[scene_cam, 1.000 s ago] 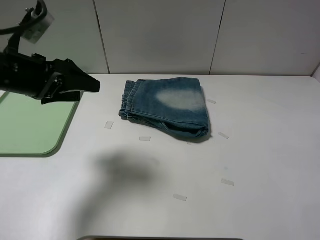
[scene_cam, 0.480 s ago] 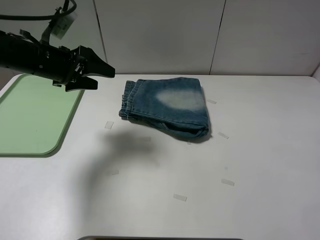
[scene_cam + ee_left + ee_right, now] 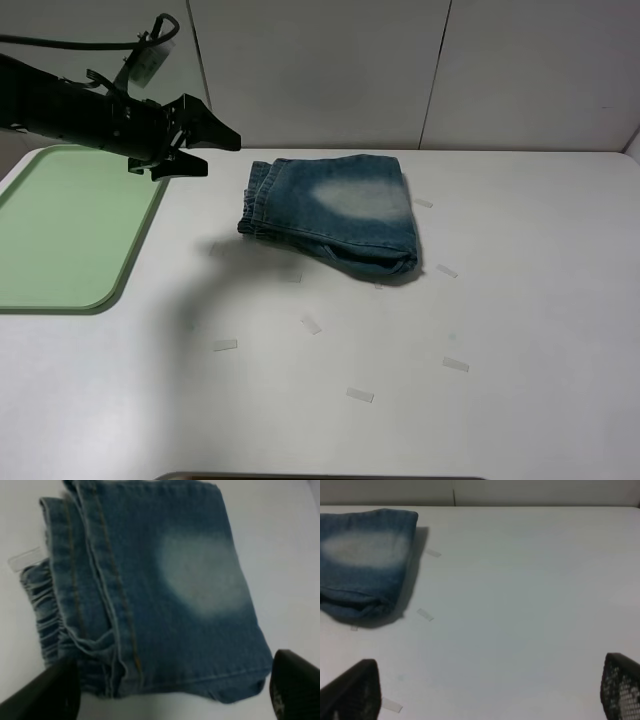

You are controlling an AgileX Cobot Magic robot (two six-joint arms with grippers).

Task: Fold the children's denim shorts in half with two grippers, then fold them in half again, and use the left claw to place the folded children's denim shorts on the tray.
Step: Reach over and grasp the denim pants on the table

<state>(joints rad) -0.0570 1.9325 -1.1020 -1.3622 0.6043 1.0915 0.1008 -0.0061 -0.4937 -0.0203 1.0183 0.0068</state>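
Lying nearest on the bench: small clear tape strips [image 3: 360,395] were scattered over the white bench [image 3: 540,310], most in front of the shorts and apart from them, with 2 more just off the shorts' right side.
Right end effector: the right end effector [image 3: 485,690] was outside the high view. Its wrist view showed 2 dark fingers [image 3: 620,685] far apart, spread and holding nothing, over bare bench with the shorts well ahead of it.
Shadow: a soft grey shadow [image 3: 235,275] lay on the bench between the tray and the shorts.
Children's denim shorts: the children's denim shorts [image 3: 340,215] were folded into a compact rectangle and lay flat around the middle of the bench. The gathered waistband edge faced the tray, and a whitish worn patch faced up. They were well apart from the tray, and neither end effector touched them.
Tray: the pale green tray [image 3: 60,230], with rounded corners, lay flat at the left side of the bench.
Left end effector: the left end effector [image 3: 223,158] hung in the air near the tray's far right corner, between tray and shorts. Its fingers pointed toward the shorts, spread apart and gripping nothing. Its wrist view looked down on the shorts [image 3: 165,595], framed by 2 dark fingertips [image 3: 295,685] without contact.
Arm: a black cable [image 3: 90,42] looped over the left arm.
Wall: pale wall panels [image 3: 320,70] with dark seams rose behind the bench.
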